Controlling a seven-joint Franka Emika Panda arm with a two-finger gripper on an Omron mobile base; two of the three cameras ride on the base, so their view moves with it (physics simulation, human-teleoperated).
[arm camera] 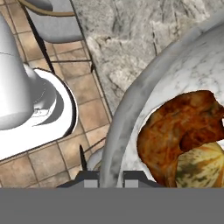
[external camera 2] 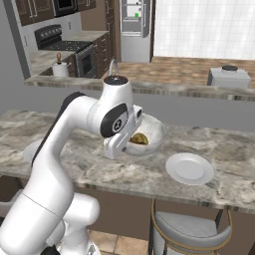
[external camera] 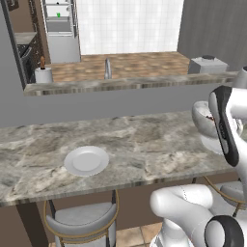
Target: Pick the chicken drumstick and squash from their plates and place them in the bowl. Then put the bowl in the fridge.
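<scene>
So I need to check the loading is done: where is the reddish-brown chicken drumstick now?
The reddish-brown chicken drumstick lies inside the off-white round bowl, touching the pale striped squash, held above the marble counter left of an empty white plate.

I see the bowl [external camera 2: 149, 135] above the counter [external camera 2: 124, 172] holding the chicken drumstick [arm camera: 179, 129] with the squash [arm camera: 203, 166] against it, a plate [external camera 2: 190, 168] right of it.

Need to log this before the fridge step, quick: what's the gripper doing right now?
Gripper: closed on the rim of the bowl, which holds the chicken drumstick and squash.
</scene>
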